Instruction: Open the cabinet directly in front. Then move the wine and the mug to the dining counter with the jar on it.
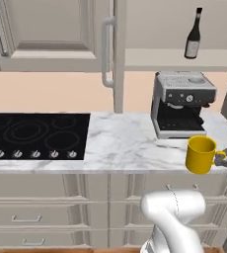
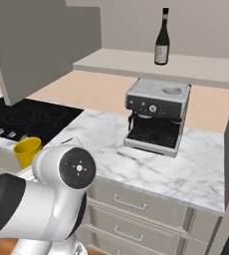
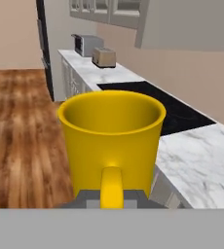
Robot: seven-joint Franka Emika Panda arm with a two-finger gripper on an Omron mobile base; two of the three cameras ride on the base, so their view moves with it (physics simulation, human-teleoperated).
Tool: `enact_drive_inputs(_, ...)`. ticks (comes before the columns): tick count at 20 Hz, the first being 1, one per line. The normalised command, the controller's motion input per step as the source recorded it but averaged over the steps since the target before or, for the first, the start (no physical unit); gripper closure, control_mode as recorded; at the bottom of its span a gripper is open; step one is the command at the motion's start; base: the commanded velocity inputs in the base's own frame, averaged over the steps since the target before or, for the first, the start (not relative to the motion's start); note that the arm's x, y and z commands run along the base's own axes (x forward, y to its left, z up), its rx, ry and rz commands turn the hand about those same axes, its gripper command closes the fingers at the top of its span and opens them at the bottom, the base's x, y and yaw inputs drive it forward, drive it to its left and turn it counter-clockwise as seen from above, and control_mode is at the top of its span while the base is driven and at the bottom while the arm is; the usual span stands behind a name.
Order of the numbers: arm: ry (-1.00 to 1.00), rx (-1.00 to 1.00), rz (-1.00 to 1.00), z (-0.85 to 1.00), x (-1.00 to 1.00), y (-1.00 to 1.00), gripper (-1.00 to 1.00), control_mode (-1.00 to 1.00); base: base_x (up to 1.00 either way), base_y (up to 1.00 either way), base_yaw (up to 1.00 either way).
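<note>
From the left base, the yellow mug [image 1: 201, 154] hung upright by the counter [image 1: 120, 143] edge while the wine [image 1: 193, 35] stood on the open cabinet's [image 1: 179, 59] shelf; from the right base, the mug [image 2: 27, 150] sat left of the arm; at the hand, the gripper [image 3: 112, 197] was clamped on the mug's [image 3: 112, 136] handle.
</note>
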Motion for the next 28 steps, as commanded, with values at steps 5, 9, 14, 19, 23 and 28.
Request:
enact_drive_inputs(5,0.0,0.0,0.0,0.0,0.0,0.0,1.0,1.0,-0.1,0.0,0.33)
enact_drive_inputs(9,0.0,0.0,0.0,0.0,0.0,0.0,1.0,1.0,-0.1,0.0,0.34)
enact_drive_inputs(14,0.0,0.0,0.0,0.0,0.0,0.0,1.0,1.0,-0.16,0.0,0.35)
enact_drive_inputs(19,0.0,0.0,0.0,0.0,0.0,0.0,1.0,1.0,-0.19,0.0,0.34)
enact_drive_inputs(23,0.0,0.0,0.0,0.0,0.0,0.0,1.0,1.0,-0.22,0.01,0.34)
enact_drive_inputs(28,0.0,0.0,0.0,0.0,0.0,0.0,1.0,1.0,-0.22,0.09,0.35)
